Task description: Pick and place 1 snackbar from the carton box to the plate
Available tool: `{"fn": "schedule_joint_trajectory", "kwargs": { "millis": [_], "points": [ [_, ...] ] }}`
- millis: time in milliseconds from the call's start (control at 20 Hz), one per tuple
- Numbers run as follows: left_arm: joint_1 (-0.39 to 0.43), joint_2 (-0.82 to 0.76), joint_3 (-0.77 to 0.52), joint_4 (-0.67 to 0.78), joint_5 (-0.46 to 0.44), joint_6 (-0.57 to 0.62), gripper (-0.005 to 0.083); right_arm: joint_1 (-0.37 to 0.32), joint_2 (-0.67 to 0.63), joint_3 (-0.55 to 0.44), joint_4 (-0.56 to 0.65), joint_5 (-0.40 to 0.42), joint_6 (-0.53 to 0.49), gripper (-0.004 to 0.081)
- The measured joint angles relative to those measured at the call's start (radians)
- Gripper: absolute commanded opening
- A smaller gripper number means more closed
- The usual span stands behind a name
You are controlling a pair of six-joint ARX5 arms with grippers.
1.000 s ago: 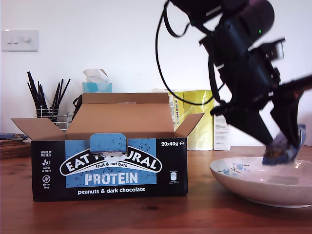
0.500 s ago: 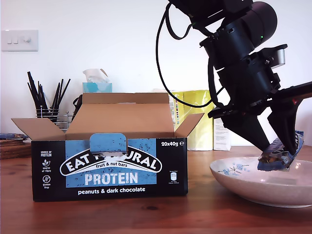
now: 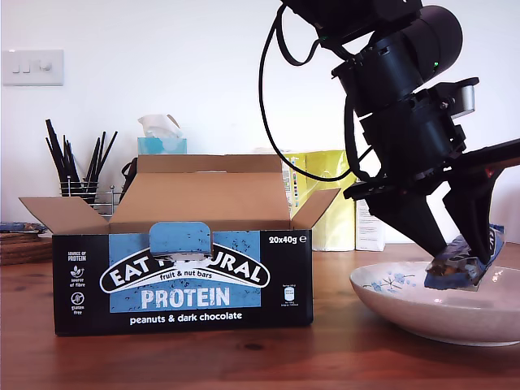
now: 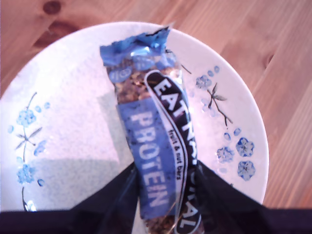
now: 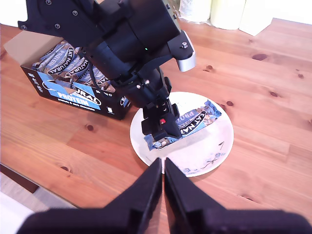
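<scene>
While clamped by one end over the plate | first gripper grips snackbar | light, crinkly, slippery wrapper | second gripper closed, empty.

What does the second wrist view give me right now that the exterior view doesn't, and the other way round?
Only the second wrist view: the bars packed inside the carton box, the whole round of the plate, and my second gripper, shut and high above the table.

Only the exterior view: the pen holder, the tissue box, the wall switch and the yellow packet behind.

Both: my first gripper shut on the snackbar, held over the plate, beside the open box.
</scene>
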Motion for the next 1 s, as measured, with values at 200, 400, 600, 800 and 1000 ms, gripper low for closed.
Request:
{"fn": "schedule_joint_trajectory", "kwargs": {
  "millis": [200, 400, 600, 800, 1000],
  "points": [
    [-0.004, 0.022, 0.000, -0.003, 0.000, 0.000, 0.0169, 0.000, 0.000, 0.000, 0.000, -0.001, 0.000, -0.0013],
    [-0.004, 0.031, 0.000, -0.006, 0.000, 0.000, 0.0323, 0.000, 0.000, 0.000, 0.000, -0.002, 0.000, -0.0013],
    [-0.005, 0.031, 0.000, -0.003, 0.000, 0.000, 0.0439, 0.000, 0.000, 0.000, 0.000, -0.003, 0.000, -0.0013],
    [-0.004, 0.031, 0.000, -0.006, 0.000, 0.000, 0.0435, 0.000, 0.000, 0.000, 0.000, -0.006, 0.000, -0.0013],
    [-0.004, 0.031, 0.051, -0.090, 0.003, 0.001, 0.0298, 0.000, 0.000, 0.000, 0.000, -0.006, 0.000, -0.0013]
  ]
}}
